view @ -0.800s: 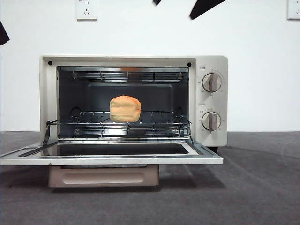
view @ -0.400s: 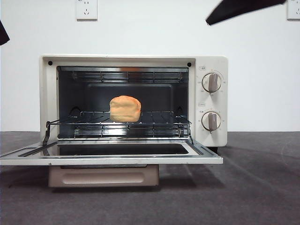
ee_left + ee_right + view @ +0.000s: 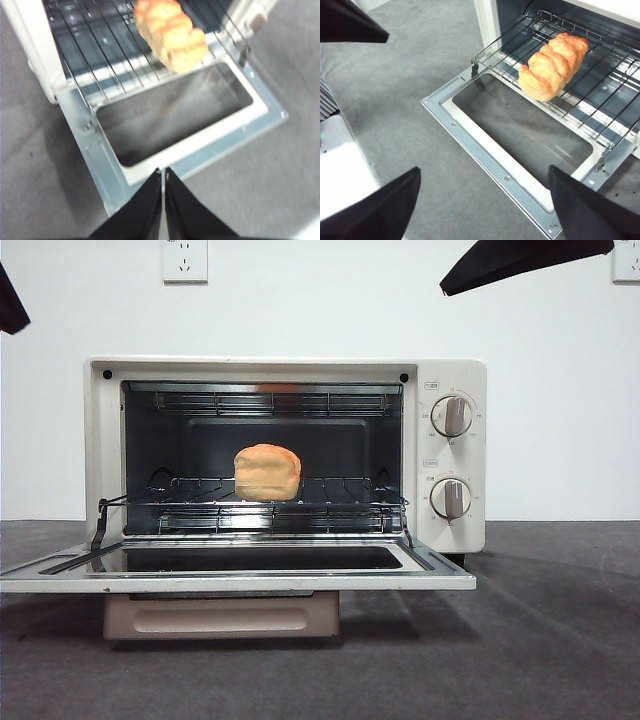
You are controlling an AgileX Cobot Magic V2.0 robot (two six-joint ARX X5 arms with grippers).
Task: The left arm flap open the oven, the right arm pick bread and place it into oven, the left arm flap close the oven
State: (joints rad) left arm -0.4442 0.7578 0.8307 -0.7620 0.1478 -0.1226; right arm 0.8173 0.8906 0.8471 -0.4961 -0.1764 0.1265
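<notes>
The cream-white oven point(image 3: 452, 375) stands with its glass door point(image 3: 240, 581) flapped down flat. The golden bread point(image 3: 267, 472) lies on the wire rack point(image 3: 340, 502) inside, left of the middle, with nothing touching it. It also shows in the wrist views, bread point(image 3: 172, 35) and bread point(image 3: 552, 65). My left gripper point(image 3: 162, 173) hovers shut and empty above the door's front edge point(image 3: 200, 150). My right gripper point(image 3: 484, 170) hangs open and empty above the door point(image 3: 485, 155); in the front view it is the black tip, right gripper point(image 3: 520, 260), at the top right.
A black tip of the left arm point(image 3: 10, 302) sits at the front view's top left and also shows as the left arm point(image 3: 350, 22) in the right wrist view. Two knobs point(image 3: 451, 415) face front. Grey cloth point(image 3: 550, 640) covers the table. A wall socket point(image 3: 185, 260) is behind.
The black right arm tip at the top has drawn away to the right, then nearly stopped. The left tip has shifted slightly to the right. Bread and oven door have not moved.
</notes>
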